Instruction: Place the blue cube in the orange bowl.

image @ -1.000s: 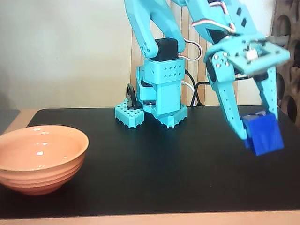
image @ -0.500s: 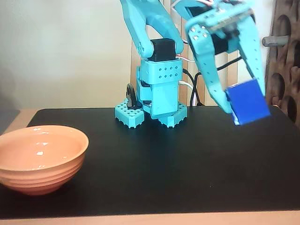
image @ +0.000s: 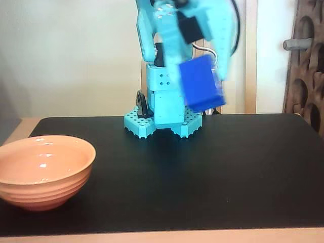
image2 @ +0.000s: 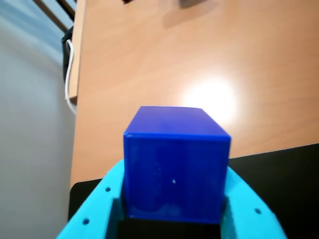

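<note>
Blue cube (image: pixel 201 83) is clamped in my claw (image: pixel 202 86) and hanging well above the black mat (image: pixel 228 167) in the fixed view, a bit right of the arm's base (image: pixel 163 114), while the orange bowl (image: pixel 44 172) sits way off at the lower left edge, so I reckon the next move is a long swing left and down with nothing standing in between. Over in the wrist view the cube (image2: pixel 175 164) fills the middle, pinched between both turquoise fingers (image2: pixel 97 209), with only the wooden table top and a strip of mat (image2: pixel 279 164) beyond it, and no bowl in sight.
</note>
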